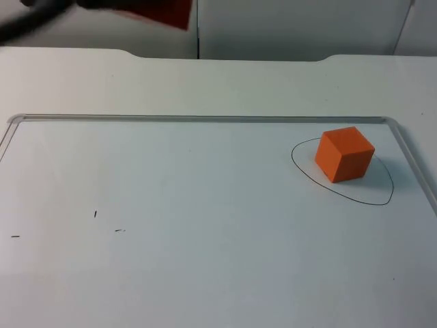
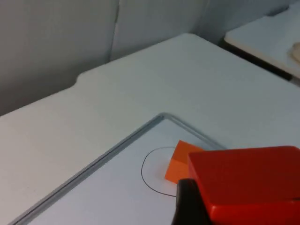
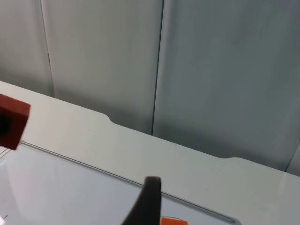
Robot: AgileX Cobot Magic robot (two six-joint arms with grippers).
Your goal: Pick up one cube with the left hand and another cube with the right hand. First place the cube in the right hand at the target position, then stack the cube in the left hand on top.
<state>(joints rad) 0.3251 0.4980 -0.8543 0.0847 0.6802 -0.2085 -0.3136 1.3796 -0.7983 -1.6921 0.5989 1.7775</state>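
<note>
An orange cube (image 1: 345, 154) rests on the white board inside a hand-drawn oval outline (image 1: 382, 200) at the right, with nothing touching it. High over the table's far left, my left gripper (image 1: 130, 8) is shut on a red cube (image 1: 160, 10). In the left wrist view the red cube (image 2: 248, 183) sits against a black finger (image 2: 190, 204), with the orange cube (image 2: 180, 161) and the outline (image 2: 147, 176) beyond it. My right gripper (image 3: 149, 206) hangs raised and faces the grey wall; a sliver of the orange cube (image 3: 173, 221) and the red cube (image 3: 9, 119) appear there.
The white board has a raised rim (image 1: 205, 118) running along its far side and right edge. Small pen marks (image 1: 95, 214) dot its left part. A grey partition wall (image 1: 293, 27) closes the table's back. Another table (image 2: 262, 42) stands beyond.
</note>
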